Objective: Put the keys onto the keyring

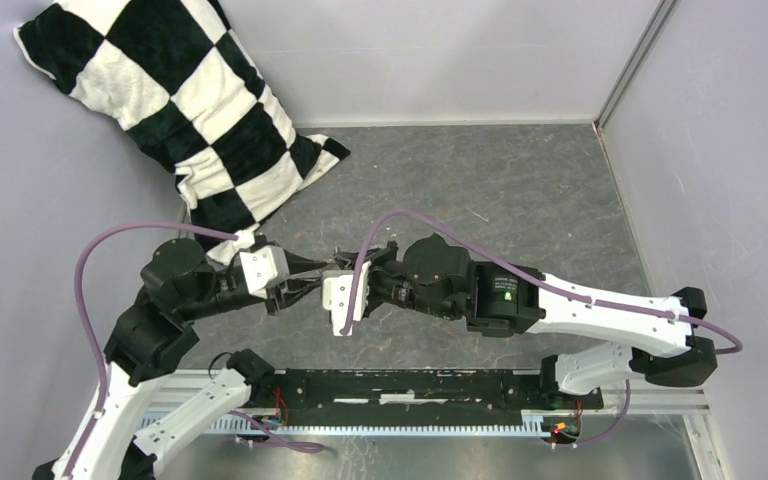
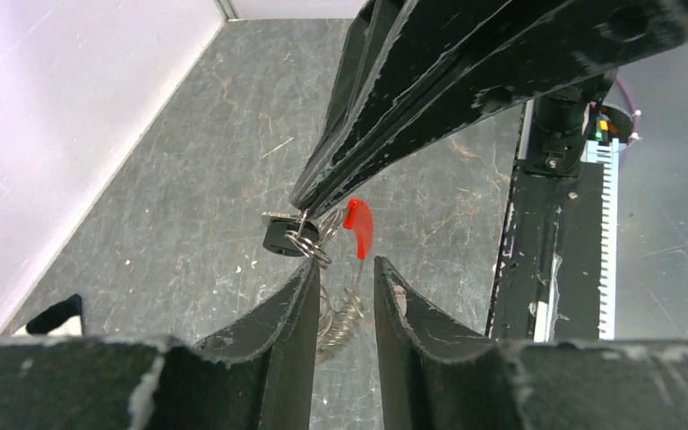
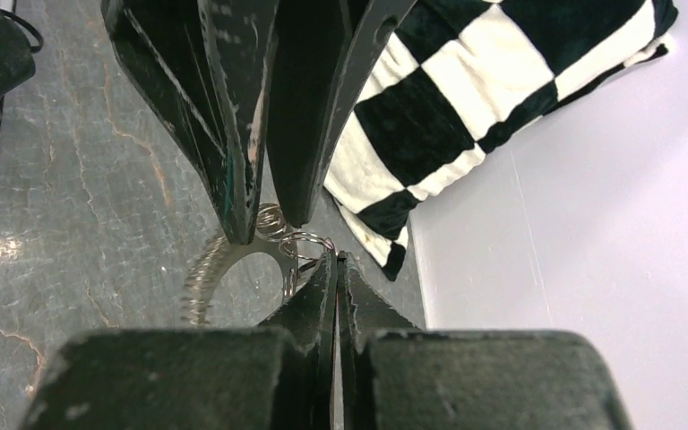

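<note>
My two grippers meet tip to tip above the grey table (image 1: 520, 180). My right gripper (image 3: 336, 257) is shut on a small coiled ring of the keyring (image 3: 204, 278), a thin silvery loop strung with small pieces. In the left wrist view its shut fingertips (image 2: 309, 195) hold the bunch up: the tiny key (image 2: 282, 237) with a black head hangs right under them, beside the red tag (image 2: 358, 226). The key is threaded on. My left gripper (image 2: 345, 262) is open; the keyring's loop (image 2: 336, 318) hangs between its fingers.
A black-and-white checkered pillow (image 1: 190, 100) leans in the far left corner and also shows in the right wrist view (image 3: 502, 81). Pale walls close in the table at the left, back and right. A black rail (image 1: 410, 385) runs along the near edge.
</note>
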Controlling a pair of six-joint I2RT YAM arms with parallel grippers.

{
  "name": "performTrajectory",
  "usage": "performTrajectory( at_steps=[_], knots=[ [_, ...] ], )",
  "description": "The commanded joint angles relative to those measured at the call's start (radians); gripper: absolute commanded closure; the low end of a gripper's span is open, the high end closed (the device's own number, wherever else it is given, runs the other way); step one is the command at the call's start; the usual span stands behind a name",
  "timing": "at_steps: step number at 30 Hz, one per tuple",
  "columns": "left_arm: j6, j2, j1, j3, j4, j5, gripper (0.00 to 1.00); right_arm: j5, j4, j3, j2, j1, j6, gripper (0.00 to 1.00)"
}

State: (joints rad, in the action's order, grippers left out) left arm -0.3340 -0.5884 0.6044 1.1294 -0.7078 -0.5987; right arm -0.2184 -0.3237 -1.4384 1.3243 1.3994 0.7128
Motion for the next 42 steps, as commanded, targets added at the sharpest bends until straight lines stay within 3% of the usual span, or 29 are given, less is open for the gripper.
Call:
performTrajectory(
  at_steps=[1,8,12,16,20,26,36,42],
  knots=[
    [0.057,-0.049,0.005,0.005,0.003,0.083,0.66,-0.047,0.048,-0.056,-0.004,0.001,-0.017,0.99],
    [0.082,-0.031,0.005,-0.020,0.074,0.201,0.66,-0.057,0.049,-0.062,0.004,0.002,-0.014,0.99],
    [0.112,-0.045,0.005,-0.020,0.072,0.172,0.66,-0.064,0.052,-0.063,0.010,0.003,-0.018,0.99],
    [0.099,-0.060,0.005,0.001,0.025,0.018,0.66,-0.079,0.054,-0.067,0.016,0.007,-0.019,0.99],
    [0.074,-0.069,0.005,0.014,-0.027,-0.041,0.67,-0.089,0.057,-0.068,0.021,0.011,-0.019,0.99],
    [0.074,-0.070,0.005,0.014,-0.029,-0.023,0.67,-0.093,0.060,-0.069,0.024,0.019,-0.018,0.99],
    [0.111,-0.074,0.005,0.006,0.040,0.138,0.71,-0.098,0.058,-0.058,0.016,0.026,-0.016,0.99],
    [0.163,-0.078,0.005,0.015,0.064,0.093,0.71,-0.095,0.054,-0.056,0.018,0.030,-0.016,0.99]
  ],
)
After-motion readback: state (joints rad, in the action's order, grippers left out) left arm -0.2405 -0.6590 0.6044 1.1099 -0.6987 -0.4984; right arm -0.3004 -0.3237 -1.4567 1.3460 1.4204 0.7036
